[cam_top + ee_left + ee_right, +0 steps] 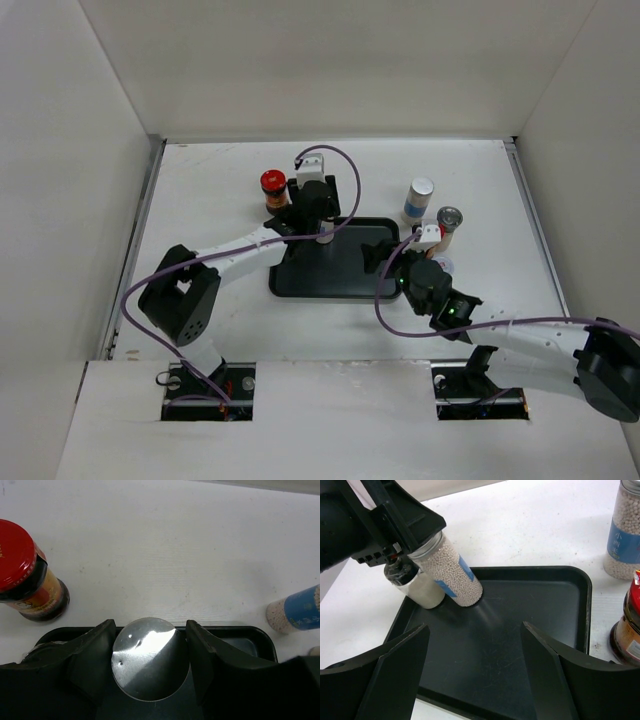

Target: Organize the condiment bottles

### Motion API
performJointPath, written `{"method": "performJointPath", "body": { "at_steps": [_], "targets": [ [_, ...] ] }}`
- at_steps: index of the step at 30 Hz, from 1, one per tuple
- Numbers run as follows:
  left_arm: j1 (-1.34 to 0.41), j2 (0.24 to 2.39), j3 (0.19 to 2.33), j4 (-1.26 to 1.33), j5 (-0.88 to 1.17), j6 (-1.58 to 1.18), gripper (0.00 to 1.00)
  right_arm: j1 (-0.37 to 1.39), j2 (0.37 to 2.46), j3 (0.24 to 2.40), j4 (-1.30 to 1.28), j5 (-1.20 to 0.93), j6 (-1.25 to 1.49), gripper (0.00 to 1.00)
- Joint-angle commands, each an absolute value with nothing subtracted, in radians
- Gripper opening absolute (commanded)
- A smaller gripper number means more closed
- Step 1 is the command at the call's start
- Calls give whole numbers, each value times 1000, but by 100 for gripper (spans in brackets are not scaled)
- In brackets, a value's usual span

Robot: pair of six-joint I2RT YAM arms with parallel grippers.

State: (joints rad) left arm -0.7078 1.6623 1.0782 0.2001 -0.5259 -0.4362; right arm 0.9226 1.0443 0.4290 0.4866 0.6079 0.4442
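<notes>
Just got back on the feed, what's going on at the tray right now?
The left gripper is clamped on a silver-lidded pellet bottle, which stands upright with its base down in the black tray, beside a white shaker standing there. The right gripper hangs open and empty over the tray's right side. The bottles outside the tray include a red-lidded jar at its far left, and a blue-labelled bottle and a grey-lidded jar at its far right.

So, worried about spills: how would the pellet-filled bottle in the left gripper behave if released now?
Likely stays standing: the pellet bottle appears upright in the tray. Tall, narrow and round, it could still tip and roll or hit the white shaker beside it. Packed full, so probably heavyish.
</notes>
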Motion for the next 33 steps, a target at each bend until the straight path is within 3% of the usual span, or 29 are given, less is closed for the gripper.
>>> {"method": "performJointPath", "body": {
  "at_steps": [1, 6, 12, 22, 33],
  "targets": [
    [-705, 1649, 1071, 313, -538, -428, 44, 917, 1043, 443, 538, 618, 456, 80],
    [-711, 1625, 1060, 305, -549, -422, 72, 913, 1049, 442, 540, 618, 459, 80],
    [-734, 1569, 1098, 279, -554, -390, 86, 913, 1058, 443, 540, 615, 459, 80],
    [-618, 1465, 1137, 166, -598, -394, 85, 915, 1063, 446, 541, 615, 456, 81],
    [-423, 1627, 1219, -2, -499, -394, 87, 917, 1092, 460, 538, 597, 457, 84]
  ]
}}
